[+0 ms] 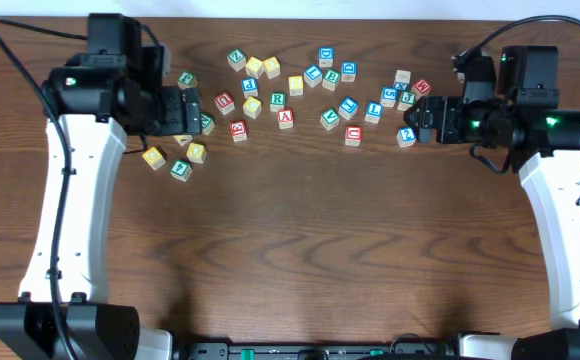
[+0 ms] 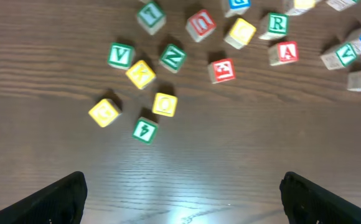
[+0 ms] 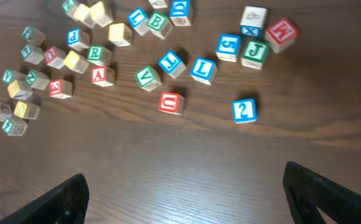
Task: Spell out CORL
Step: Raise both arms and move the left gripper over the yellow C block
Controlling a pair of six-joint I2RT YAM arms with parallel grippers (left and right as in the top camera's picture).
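Observation:
Lettered wooden blocks lie scattered across the back of the dark wood table. A green R block lies mid-cluster, a blue L block right of it, and a red block with a C-like letter at the cluster's front. A yellow O block lies in the left group and also shows overhead. The right wrist view shows the L, R and red block. My left gripper is open and empty above the left group. My right gripper is open and empty near the right blocks.
Other blocks surround these: a red A, a green V, a blue question-mark block and a red M. Bare wood stretches from the cluster to the front edge. Both arm bases stand at the front corners.

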